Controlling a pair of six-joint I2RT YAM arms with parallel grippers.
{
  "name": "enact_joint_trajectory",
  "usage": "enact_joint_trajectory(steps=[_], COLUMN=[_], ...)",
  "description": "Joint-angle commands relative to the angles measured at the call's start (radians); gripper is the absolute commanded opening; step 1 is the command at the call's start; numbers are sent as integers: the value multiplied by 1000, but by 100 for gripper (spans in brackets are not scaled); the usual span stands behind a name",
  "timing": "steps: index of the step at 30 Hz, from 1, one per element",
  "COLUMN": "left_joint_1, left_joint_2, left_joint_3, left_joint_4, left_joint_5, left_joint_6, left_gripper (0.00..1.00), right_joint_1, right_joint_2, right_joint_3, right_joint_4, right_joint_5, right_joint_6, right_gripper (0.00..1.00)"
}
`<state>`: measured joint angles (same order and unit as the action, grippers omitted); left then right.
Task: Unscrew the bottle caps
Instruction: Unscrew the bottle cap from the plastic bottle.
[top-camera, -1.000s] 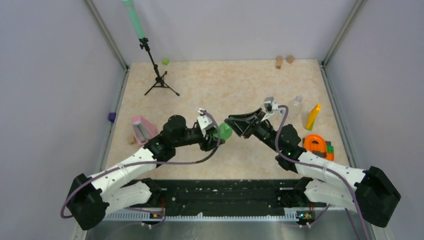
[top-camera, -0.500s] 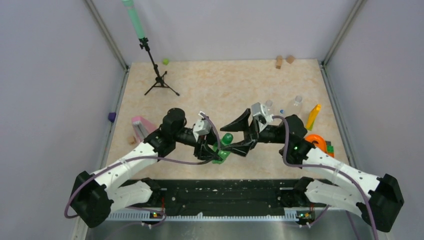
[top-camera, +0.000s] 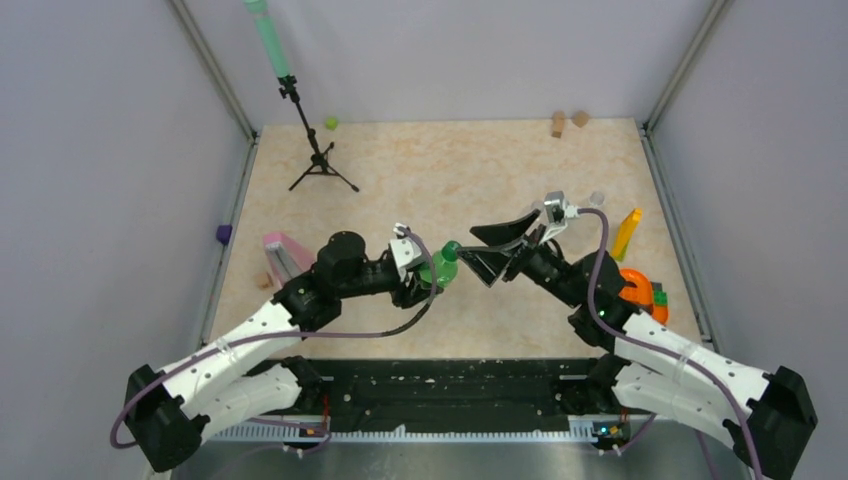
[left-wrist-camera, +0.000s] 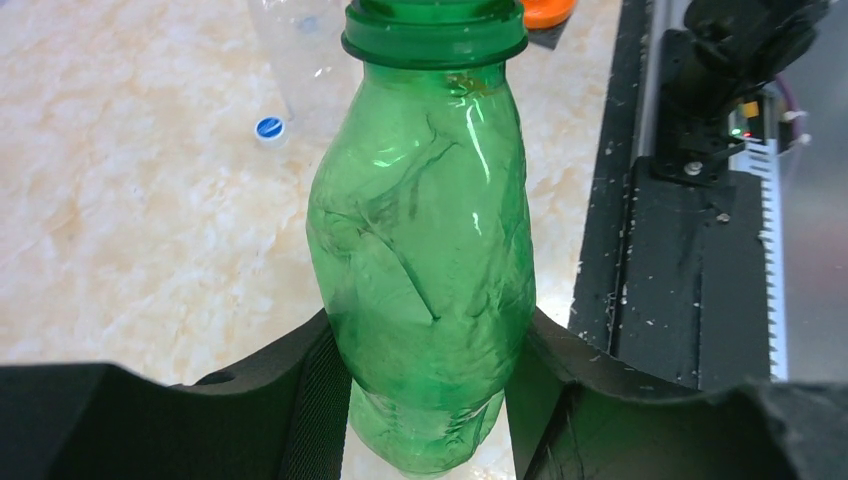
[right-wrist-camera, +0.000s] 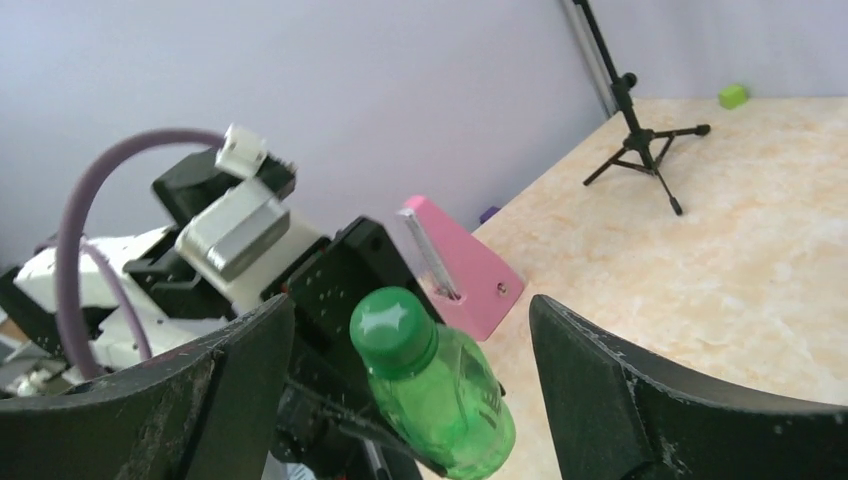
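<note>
My left gripper (top-camera: 428, 278) is shut on the lower body of a translucent green bottle (top-camera: 437, 270), held above the table. In the left wrist view both pads press the crumpled green bottle (left-wrist-camera: 425, 250). Its dark green cap (top-camera: 452, 247) is on the neck and points at my right gripper (top-camera: 478, 252). The right gripper stands open, and in the right wrist view the cap (right-wrist-camera: 392, 330) sits in line with the gap between its fingers (right-wrist-camera: 250, 370), touching neither. A loose blue cap (left-wrist-camera: 268, 128) lies on the table beside a clear bottle (left-wrist-camera: 300, 40).
A yellow block (top-camera: 627, 233) and an orange object (top-camera: 630, 285) stand at the right, with a clear bottle (top-camera: 597, 200) near them. A pink wedge (top-camera: 280, 255) is at the left. A black tripod (top-camera: 315, 150), a lime-green lump (top-camera: 330, 124) and wooden blocks (top-camera: 567, 121) are at the back.
The right gripper's jaws have opened wide. Both arms dipped toward the near edge with the bottle, then rose back; the left gripper kept its hold.
</note>
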<state>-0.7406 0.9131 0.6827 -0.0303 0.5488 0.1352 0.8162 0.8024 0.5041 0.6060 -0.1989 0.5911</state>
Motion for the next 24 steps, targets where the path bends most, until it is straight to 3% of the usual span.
enact_joint_trajectory(steps=[1, 14, 19, 20, 22, 24], left_joint_1=[-59, -121, -129, -129, -131, -131], left_joint_2=[17, 81, 82, 82, 82, 86], left_joint_3=[46, 80, 83, 84, 82, 83], left_joint_4=[-48, -18, -11, -12, -14, -15], left_joint_5=[-228, -312, -316, -317, -316, -307], left_joint_6=[24, -21, -32, -30, -30, -29], left_gripper=[0, 0, 0, 0, 0, 0], right_joint_1=[11, 95, 101, 102, 104, 104], right_joint_2=[39, 112, 138, 135, 134, 141], right_joint_3=[8, 46, 52, 48, 34, 31], right_joint_4=[63, 16, 18, 22, 55, 65], right_joint_5=[115, 259, 273, 286, 296, 291], right_joint_6=[89, 29, 19, 16, 18, 10], right_gripper=[84, 60, 58, 52, 30, 25])
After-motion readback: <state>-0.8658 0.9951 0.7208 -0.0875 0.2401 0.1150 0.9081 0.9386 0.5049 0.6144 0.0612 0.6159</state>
